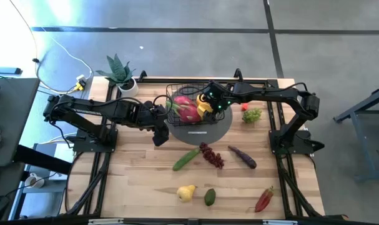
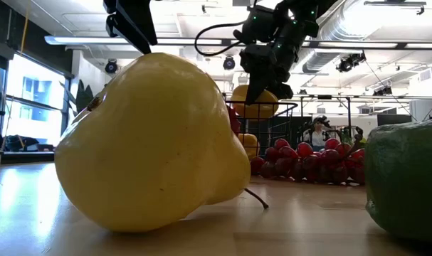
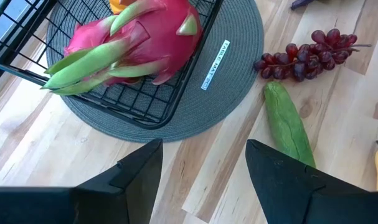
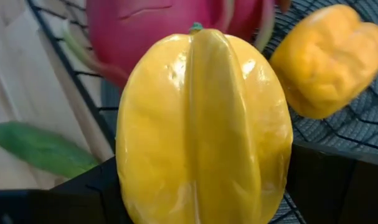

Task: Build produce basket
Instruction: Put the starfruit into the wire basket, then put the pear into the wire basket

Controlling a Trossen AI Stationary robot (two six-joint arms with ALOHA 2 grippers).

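The black wire basket (image 1: 190, 95) stands on a round grey mat (image 1: 221, 125) at the table's far middle. In it lie a pink dragon fruit (image 1: 184, 107) and a yellow-orange fruit (image 4: 329, 59). My right gripper (image 1: 209, 105) is over the basket, shut on a yellow starfruit (image 4: 201, 124). My left gripper (image 1: 159, 136) hangs open just off the mat's left edge, with nothing between its fingers (image 3: 139, 168). On the table lie a cucumber (image 1: 186, 158), purple grapes (image 1: 212, 155), a yellow pear (image 1: 187, 192), an avocado (image 1: 210, 197) and a red chilli (image 1: 264, 200). My right gripper pinches the starfruit between its two fingers (image 4: 83, 186), one on each side of the fruit's lower part (image 4: 132, 180). The fingers slant down from the table's right side. The starfruit (image 2: 255, 103) hangs inside the basket's rim, over the basket's right part.
A dark purple vegetable (image 1: 242, 156) lies right of the purple grapes. Green grapes (image 1: 253, 115) and a small red fruit (image 1: 245, 106) lie right of the mat. A potted plant (image 1: 120, 74) stands at the far left corner. Bare wood stretches at the near left.
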